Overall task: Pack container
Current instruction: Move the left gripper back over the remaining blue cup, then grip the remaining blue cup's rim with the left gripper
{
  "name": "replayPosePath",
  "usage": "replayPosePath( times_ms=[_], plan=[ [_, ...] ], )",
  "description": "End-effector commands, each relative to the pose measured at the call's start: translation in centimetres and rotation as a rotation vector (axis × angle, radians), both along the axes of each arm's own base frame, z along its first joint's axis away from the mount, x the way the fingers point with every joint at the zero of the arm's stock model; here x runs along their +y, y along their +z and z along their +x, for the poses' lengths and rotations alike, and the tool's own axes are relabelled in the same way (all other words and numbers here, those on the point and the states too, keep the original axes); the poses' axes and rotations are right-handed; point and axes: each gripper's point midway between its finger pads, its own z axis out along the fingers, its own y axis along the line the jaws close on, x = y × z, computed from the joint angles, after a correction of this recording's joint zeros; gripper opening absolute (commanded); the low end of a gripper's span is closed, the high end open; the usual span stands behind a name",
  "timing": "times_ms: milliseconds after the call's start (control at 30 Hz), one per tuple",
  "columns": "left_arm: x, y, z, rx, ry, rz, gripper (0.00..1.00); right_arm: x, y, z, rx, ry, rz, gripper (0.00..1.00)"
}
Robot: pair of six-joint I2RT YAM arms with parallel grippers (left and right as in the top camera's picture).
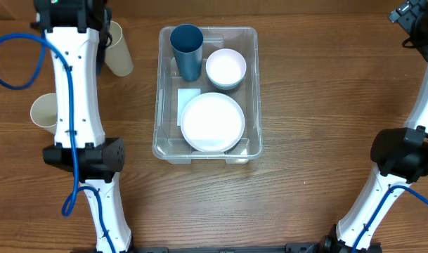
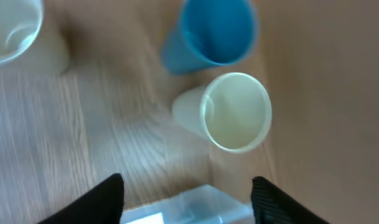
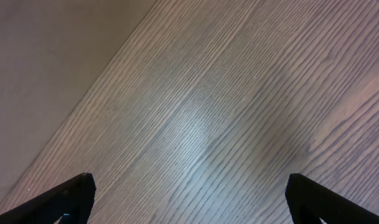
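Observation:
The clear container [image 1: 159,105] stands mid-table and holds a dark blue cup [image 1: 187,49], a white bowl [image 1: 225,68] and a white plate [image 1: 212,123] over its white label [image 1: 187,97]. My left gripper [image 2: 188,182] is open and empty, and its arm reaches to the far left of the table. Below its fingers shows a corner of the container [image 2: 195,208]. Beyond that a cream cup [image 2: 233,112] stands upright, with a light blue cup [image 2: 211,31] behind it. My right gripper [image 3: 189,180] is open and empty over bare wood at the far right [image 1: 410,17].
Two cream cups stand left of the container, one [image 1: 119,53] beside the left arm and another [image 1: 43,111] nearer the left edge. This second one also shows in the left wrist view [image 2: 12,28]. The left arm [image 1: 76,91] hides part of the table.

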Motion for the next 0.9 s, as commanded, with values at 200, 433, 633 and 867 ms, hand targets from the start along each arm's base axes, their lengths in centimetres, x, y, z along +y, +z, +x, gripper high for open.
replayPosePath(
  times_ms=[200,433,633,867],
  plan=[
    [0.8,-3.0,1.3,-0.095,0.34,-0.069,0.83,0.1,3.5,-0.5,-0.078,-0.007,-0.03,1.0],
    [3.1,-2.0,3.3,-0.167,0.312,0.014,0.82,0.1,3.5,-0.5,-0.078,-0.007,-0.03,1.0],
    [5.4,-4.1,3.7,-0.125,0.342,0.01,0.76,0.1,3.5,-0.5,-0.078,-0.007,-0.03,1.0],
    [6.8,-7.3,4.6,-0.077,0.364,-0.007,0.74,0.1,3.5,-0.5,-0.078,-0.007,-0.03,1.0]
  ],
)
